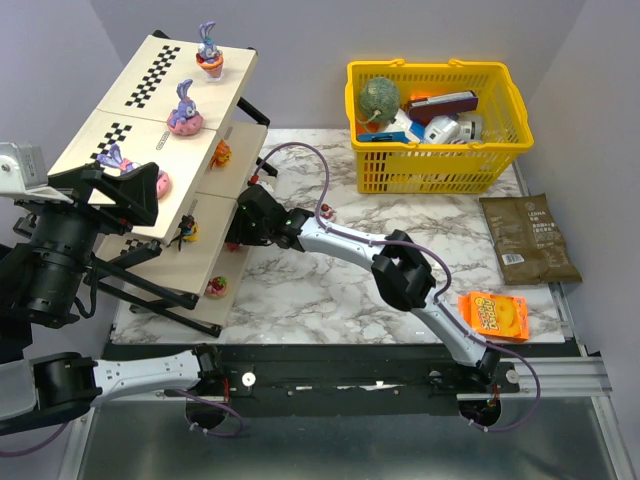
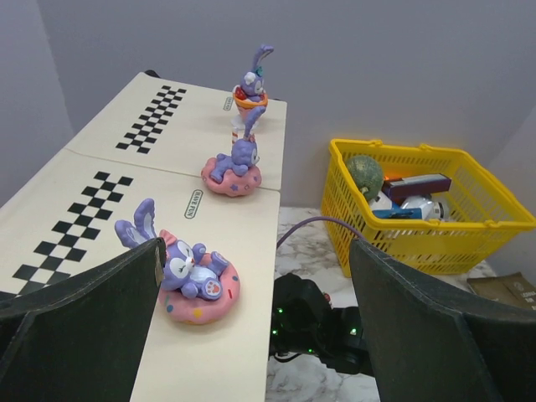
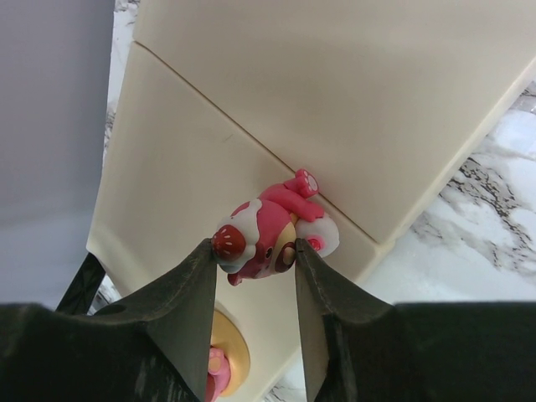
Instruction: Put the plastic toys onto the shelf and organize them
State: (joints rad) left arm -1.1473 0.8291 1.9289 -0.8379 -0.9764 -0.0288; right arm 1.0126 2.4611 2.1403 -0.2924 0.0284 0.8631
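A flat orange snack packet (image 1: pixel 493 315) lies close to the near right corner of the white marbled worktop (image 1: pixel 330 290). Further in along the right edge lies a brown foil pouch (image 1: pixel 528 238).

The slanted beige three-tier shelf with checkered strips and a black frame (image 1: pixel 232 85) takes up the left side, reaching back to the far left corner. On its lowest, nearest tier stands a small pink-and-red figurine (image 1: pixel 217 288). A little further in, the right gripper (image 3: pixel 253 251) reaches to the shelf's right edge. Its two dark fingers are letting go of a glossy pink-and-red toy with white patches (image 3: pixel 272 222), which lies against a beige panel at a seam between two panels. Near it on the shelf's right part sits a black-and-orange figurine (image 1: pixel 187 232), and higher up a tiny orange-red figurine (image 1: pixel 222 153).

The left gripper (image 2: pixel 255 247) hangs over the shelf's left part, its jaws wide apart and holding nothing. Just by its left finger a purple rabbit lies on its back on a pink doughnut (image 2: pixel 194 280). Further up the slope sits a second purple rabbit on a pink doughnut (image 2: pixel 232 172). On the top tier a purple rabbit in an orange cup (image 2: pixel 251 92) stands upright.

In the far right corner a yellow plastic basket (image 1: pixel 440 67) holds a green ball (image 1: pixel 379 97) and some white-blue boxes.
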